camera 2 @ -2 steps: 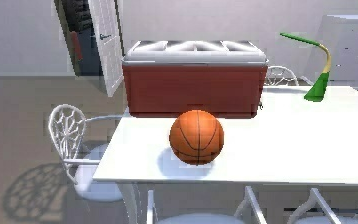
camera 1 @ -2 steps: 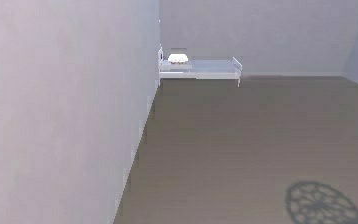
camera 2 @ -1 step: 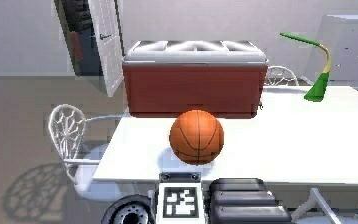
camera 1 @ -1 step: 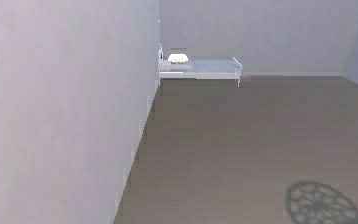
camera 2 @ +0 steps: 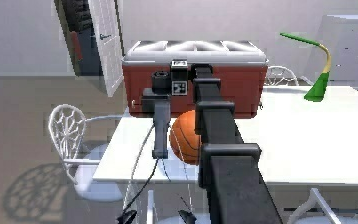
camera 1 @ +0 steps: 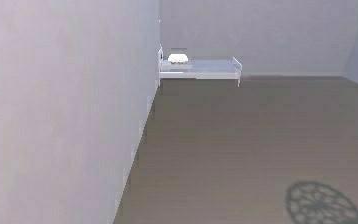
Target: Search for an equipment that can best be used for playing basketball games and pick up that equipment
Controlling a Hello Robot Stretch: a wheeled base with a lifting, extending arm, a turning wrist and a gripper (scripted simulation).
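The dark square arm (camera 2: 223, 140) bears two small black-marked white squares (camera 2: 178, 70) at its far end (beside them, the dark gripper (camera 2: 157, 212) with thin fingers (camera 2: 128, 214)).

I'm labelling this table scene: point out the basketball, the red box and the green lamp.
basketball (camera 2: 185, 138): arm side view, on its visible orange side.
red box (camera 2: 247, 85): arm side view, on the right part of its red front wall.
green lamp (camera 2: 317, 90): arm side view, on its base.
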